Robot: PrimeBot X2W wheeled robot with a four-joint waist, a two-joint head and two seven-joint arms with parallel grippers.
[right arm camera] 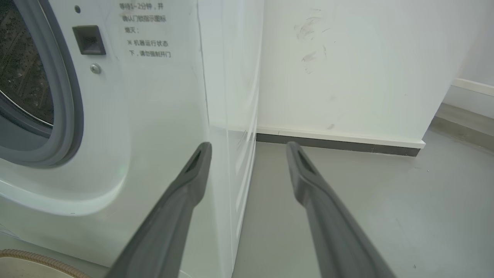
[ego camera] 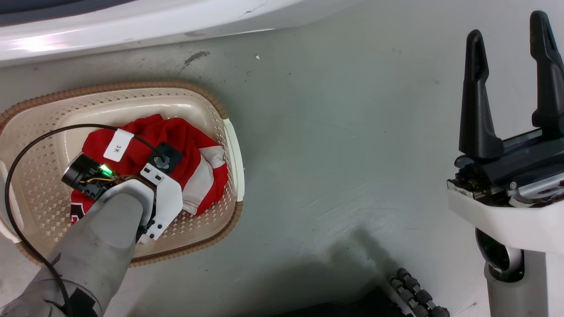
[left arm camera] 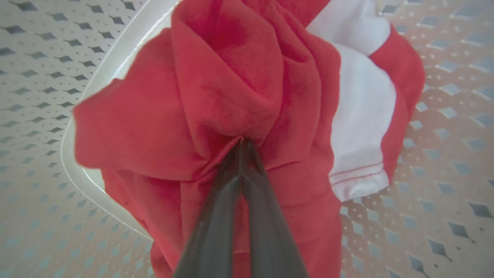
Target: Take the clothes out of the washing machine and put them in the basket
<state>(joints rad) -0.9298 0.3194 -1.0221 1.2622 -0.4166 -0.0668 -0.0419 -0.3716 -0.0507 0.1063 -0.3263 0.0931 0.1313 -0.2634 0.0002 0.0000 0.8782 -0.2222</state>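
Red clothes (ego camera: 185, 145) with white stripes lie bunched inside the cream basket (ego camera: 229, 145) on the floor at the left. My left arm reaches down into the basket, hiding its own fingers in the head view. In the left wrist view my left gripper (left arm camera: 242, 144) is shut on a fold of the red clothes (left arm camera: 231, 77), over the perforated basket (left arm camera: 444, 154) bottom. My right gripper (ego camera: 511, 48) is held open and empty at the right, well away from the basket. The right wrist view has the right gripper (right arm camera: 249, 148) in front of the washing machine (right arm camera: 154, 116), whose grey ring and drum show at the left.
The washing machine's white front (ego camera: 110, 31) runs along the top of the head view, just beyond the basket. Grey floor (ego camera: 343, 154) spreads between the basket and my right arm. A white wall with a dark skirting (right arm camera: 339, 143) stands right of the machine. My base's wheel rollers (ego camera: 418, 295) show below.
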